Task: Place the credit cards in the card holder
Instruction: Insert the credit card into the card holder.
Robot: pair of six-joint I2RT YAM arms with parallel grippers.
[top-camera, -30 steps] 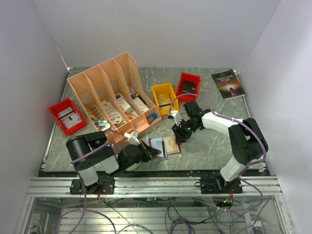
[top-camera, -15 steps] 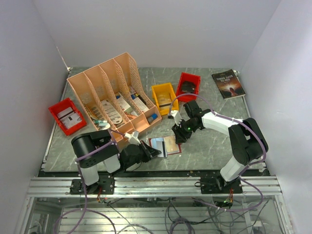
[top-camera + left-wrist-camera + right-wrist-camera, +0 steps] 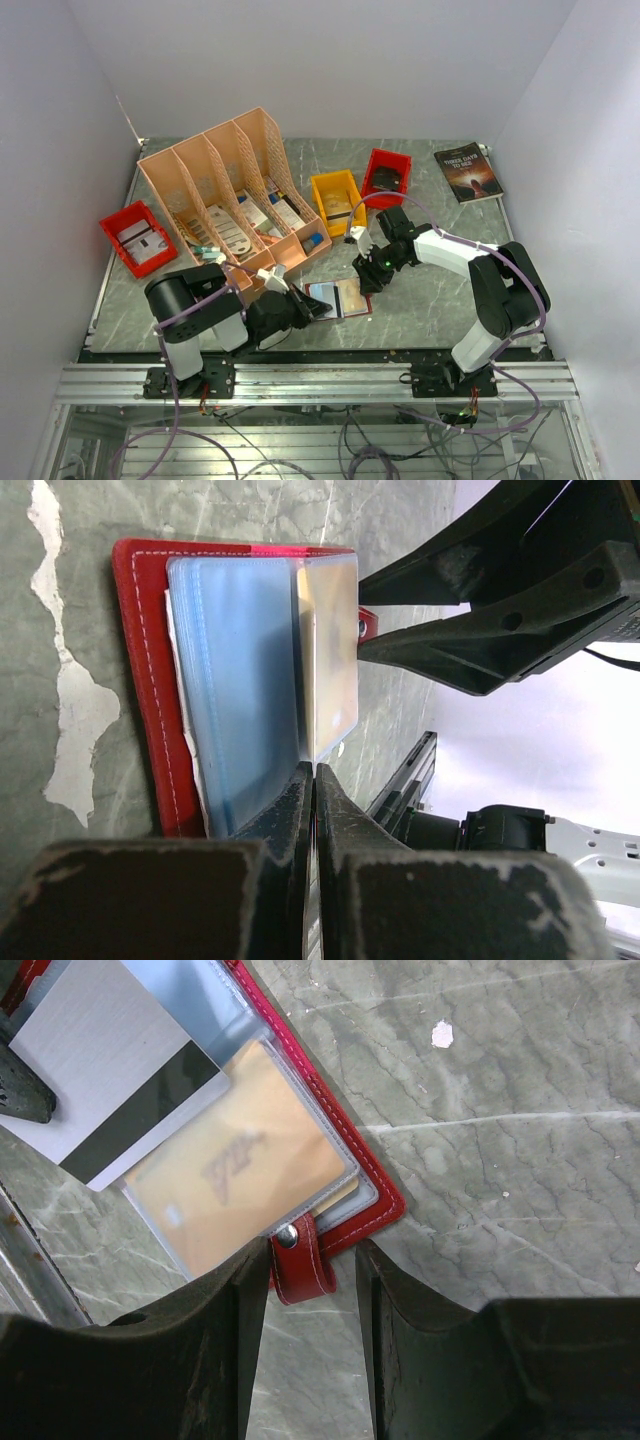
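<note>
Grey marble (image 3: 420, 310) bears the card holder (image 3: 385, 1205), orange card (image 3: 230, 1180) pocketed; left tool (image 3: 313, 780) seemingly pinches grey card (image 3: 110, 1050), right tool (image 3: 310, 1260) spread.

Book (image 3: 468, 172), far right: cover title in pale capitals, opening words read "THREE DAYS TO"; last word too small to make out. Smaller line at the cover's foot, unreadable.

Orange-yellow card (image 3: 235, 1155), in a clear pocket of the card holder (image 3: 385, 1205): 1 slanted script mark, blurred, not legible.

Leaflets (image 3: 232, 232) in the file rack (image 3: 215, 165): printed, too small to read.
</note>
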